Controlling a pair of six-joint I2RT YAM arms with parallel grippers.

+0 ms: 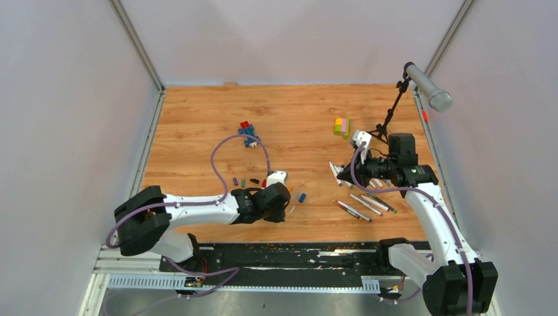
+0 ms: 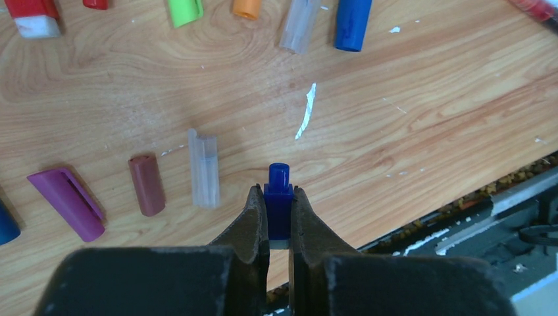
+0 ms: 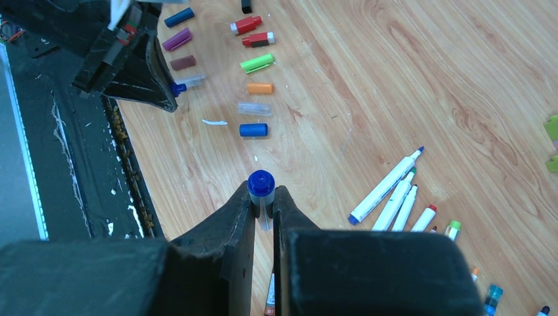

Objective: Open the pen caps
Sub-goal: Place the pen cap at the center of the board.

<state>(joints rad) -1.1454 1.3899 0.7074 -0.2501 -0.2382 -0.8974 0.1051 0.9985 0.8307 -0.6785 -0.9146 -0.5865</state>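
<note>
My left gripper (image 2: 279, 191) is shut on a small blue pen cap (image 2: 279, 210) with a stepped tip and a white base, held low over the table near its front edge. Ahead of it lie loose pen caps: purple (image 2: 66, 203), brown-red (image 2: 146, 184), clear (image 2: 204, 168), green (image 2: 184, 12), orange (image 2: 247, 8) and blue (image 2: 352, 25). My right gripper (image 3: 263, 192) is shut on a white pen with a blue end (image 3: 261, 184), raised above the wood. Several white pens (image 3: 385, 187) lie uncapped to its right. The two grippers (image 1: 289, 201) (image 1: 337, 172) are apart.
A blue-and-red brick figure (image 1: 248, 133) and a yellow-green-pink block stack (image 1: 341, 126) sit farther back. A black microphone stand (image 1: 395, 108) rises at the back right. More pens (image 1: 365, 204) lie near the right arm. A black rail (image 1: 289, 253) borders the table's front edge.
</note>
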